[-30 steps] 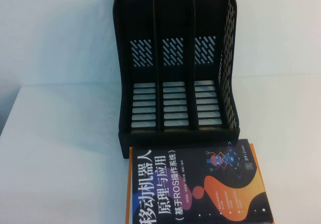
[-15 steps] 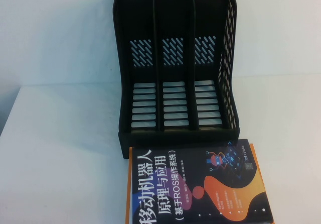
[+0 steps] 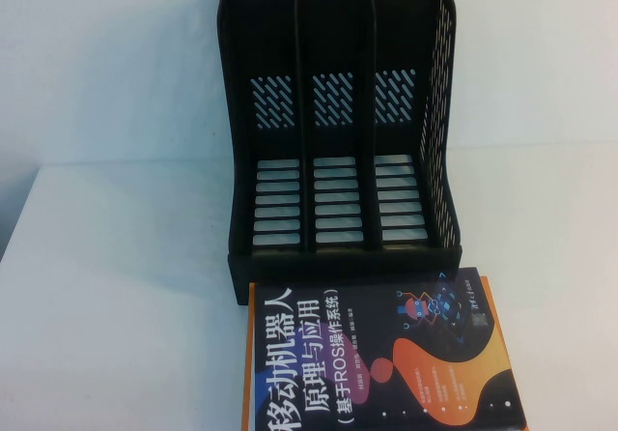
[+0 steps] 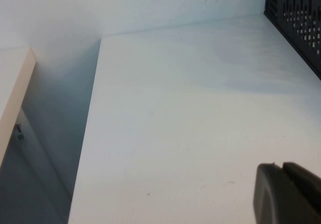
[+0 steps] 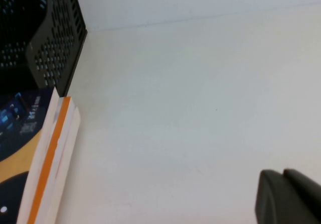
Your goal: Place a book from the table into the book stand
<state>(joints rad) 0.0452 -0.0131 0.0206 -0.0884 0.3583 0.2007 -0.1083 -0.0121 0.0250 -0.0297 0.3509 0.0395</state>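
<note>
The dark book with white Chinese title and orange, red and purple blobs lies flat at the table's near edge, on top of a white book with an orange border. Its corner shows in the right wrist view. The black book stand stands upright just behind it, all three slots empty; its perforated side shows in the left wrist view and the right wrist view. My left gripper is shut and empty over bare table left of the stand. My right gripper is shut and empty over bare table right of the books. Neither gripper shows in the high view.
The white table ends at a left edge with a drop beside it, and a pale board stands beyond that gap. A white wall rises behind the stand. The orange-bordered book's page edge faces the right gripper.
</note>
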